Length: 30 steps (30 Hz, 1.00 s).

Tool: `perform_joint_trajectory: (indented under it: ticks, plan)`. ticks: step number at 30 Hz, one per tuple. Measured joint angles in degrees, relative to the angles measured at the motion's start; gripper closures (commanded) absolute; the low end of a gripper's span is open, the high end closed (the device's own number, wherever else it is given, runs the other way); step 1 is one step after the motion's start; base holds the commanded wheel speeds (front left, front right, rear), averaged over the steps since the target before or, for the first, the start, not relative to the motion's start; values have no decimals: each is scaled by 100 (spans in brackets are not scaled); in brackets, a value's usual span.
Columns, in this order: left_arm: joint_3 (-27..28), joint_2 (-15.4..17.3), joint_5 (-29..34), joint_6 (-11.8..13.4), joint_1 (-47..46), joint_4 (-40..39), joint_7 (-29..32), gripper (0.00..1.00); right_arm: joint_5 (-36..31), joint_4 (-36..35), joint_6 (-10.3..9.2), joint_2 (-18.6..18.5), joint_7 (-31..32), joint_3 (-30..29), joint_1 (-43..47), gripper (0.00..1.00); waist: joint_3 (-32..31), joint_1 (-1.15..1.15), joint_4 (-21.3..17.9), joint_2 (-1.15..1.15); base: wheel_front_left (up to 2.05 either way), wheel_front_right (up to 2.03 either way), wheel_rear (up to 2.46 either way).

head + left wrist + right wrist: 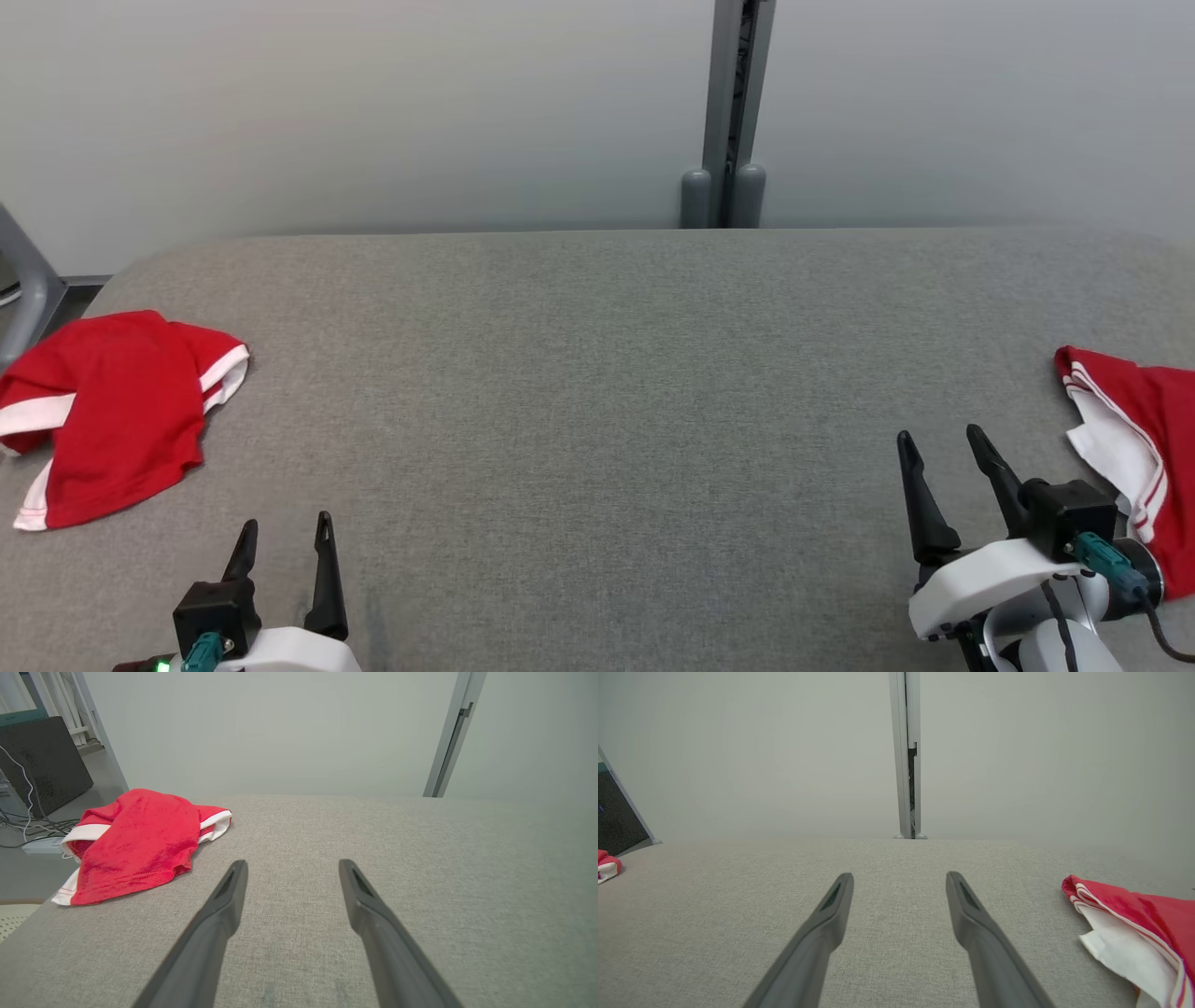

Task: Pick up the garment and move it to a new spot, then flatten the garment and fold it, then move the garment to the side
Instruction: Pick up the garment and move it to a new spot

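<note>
Your left pincer [286, 525] and right pincer [938, 435] both stand wide and empty above the grey table [597, 373]. A crumpled red garment [121, 411] lies ahead and to the left of the left pincer. A red-and-white garment [1148, 439] lies just right of the right pincer, partly cut off by the frame. With two candidates, you could reach for the wrong one. The left one seems close to the table's edge, so a shallow pinch might drag it off. Catching only one layer could leave it bunched.

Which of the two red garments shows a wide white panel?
The garment on the right, beside the right gripper; the left garment is mostly red with white bands along its edges.
</note>
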Motion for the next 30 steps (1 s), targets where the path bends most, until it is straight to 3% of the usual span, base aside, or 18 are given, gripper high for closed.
perform_joint_trajectory:
  ticks: [8,24,30]
  plan:
    - [63,0,-26,9,-56,141,0,0,75,-53,0,4,0,221,-10,0,83,0,594,0,0,0,0]
    - [610,4,-75,-4,-80,109,-1,0,174,-89,0,5,0,632,-140,0,361,0,2149,0,0,0,0]
    - [777,4,-166,-35,-64,179,0,0,181,-87,1,10,0,711,-217,0,469,0,2456,0,0,0,0]
